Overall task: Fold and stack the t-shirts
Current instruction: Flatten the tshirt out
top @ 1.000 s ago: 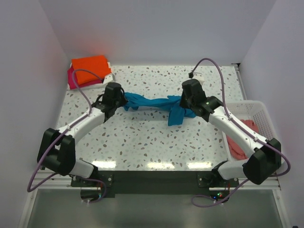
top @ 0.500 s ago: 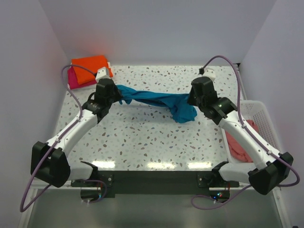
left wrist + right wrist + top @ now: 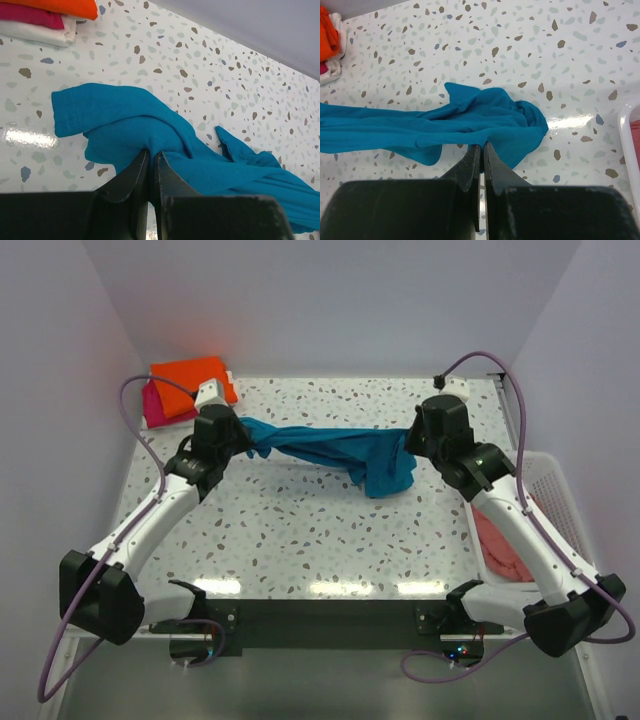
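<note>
Teal shirt stretched between my left gripper and my right gripper.
Both pairs of jaws are pressed on the cloth, each pinching one end. Its long axis runs sideways from one gripper to the other, bunched like a rope, and a loose part droops just beside the right gripper.

There are 4 t-shirts: 1 teal blue t-shirt across the far middle, 1 orange t-shirt and 1 magenta t-shirt stacked far left, and 1 salmon pink t-shirt in the 1 white basket at the right. 1 white cloth lies under the stack. There are 2 grippers: left gripper and right gripper.
</note>
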Available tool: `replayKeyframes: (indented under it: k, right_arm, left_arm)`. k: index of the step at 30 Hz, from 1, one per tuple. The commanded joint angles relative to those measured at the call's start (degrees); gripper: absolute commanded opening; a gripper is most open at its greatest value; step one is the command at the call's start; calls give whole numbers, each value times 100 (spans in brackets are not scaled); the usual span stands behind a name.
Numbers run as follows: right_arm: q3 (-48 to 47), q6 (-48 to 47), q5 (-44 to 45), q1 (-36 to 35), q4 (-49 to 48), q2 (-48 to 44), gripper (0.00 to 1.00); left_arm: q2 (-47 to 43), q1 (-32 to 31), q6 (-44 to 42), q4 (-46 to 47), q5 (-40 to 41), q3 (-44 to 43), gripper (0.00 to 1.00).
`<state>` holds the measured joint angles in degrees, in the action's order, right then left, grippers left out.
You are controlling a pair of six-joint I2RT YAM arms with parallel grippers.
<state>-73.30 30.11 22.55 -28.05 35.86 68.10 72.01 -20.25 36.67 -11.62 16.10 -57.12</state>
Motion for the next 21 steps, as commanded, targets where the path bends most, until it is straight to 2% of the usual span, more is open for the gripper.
replayKeyframes:
  k: [1,8,10,11,12,14,16,21]
  right_arm:
    - [-317,-207,-30,177,-79,-104,0]
    - [-133,-251,-321,213,-289,318,0]
    - [-27,-251,-347,230,-316,423,0]
    - [-9,-251,-347,248,-325,476,0]
    - [43,-251,-356,309,-351,555,0]
    - [96,-268,-478,388,-473,652,0]
    - [88,-295,-549,520,-509,880,0]
    - [0,-348,-778,731,-589,1364,0]
  left_arm:
    - [-214,179,-239,-7,254,-247,0]
    - [-205,197,-2,186,-159,367,0]
    - [-135,206,60,169,-273,482,9]
    - [-73,206,95,177,-300,570,25]
    - [-47,206,121,186,-318,614,36]
    - [23,232,148,247,-361,693,47]
    - [129,241,157,326,-475,685,52]
    - [340,232,253,344,-704,720,51]
